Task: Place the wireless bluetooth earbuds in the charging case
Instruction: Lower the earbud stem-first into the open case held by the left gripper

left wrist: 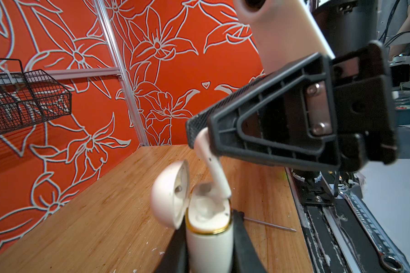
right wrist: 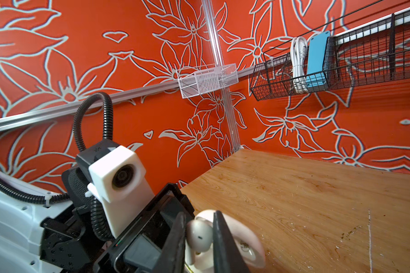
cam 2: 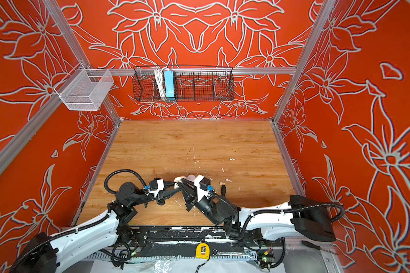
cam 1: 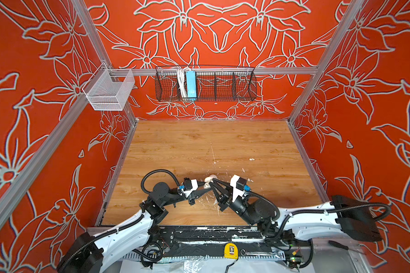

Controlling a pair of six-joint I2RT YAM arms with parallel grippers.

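Two clenched grips: white clamshell charging case (left wrist: 208,245) in left gripper (left wrist: 209,224), tiny white earbud (left wrist: 217,175) in right gripper (right wrist: 199,225); it's better lowered straight.

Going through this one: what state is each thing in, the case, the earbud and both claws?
charging case: lid open, held upright.
earbud: held by its head, stem tip at the case's well, not seated.
left claw: shut on the charging case.
right claw: shut on the earbud.
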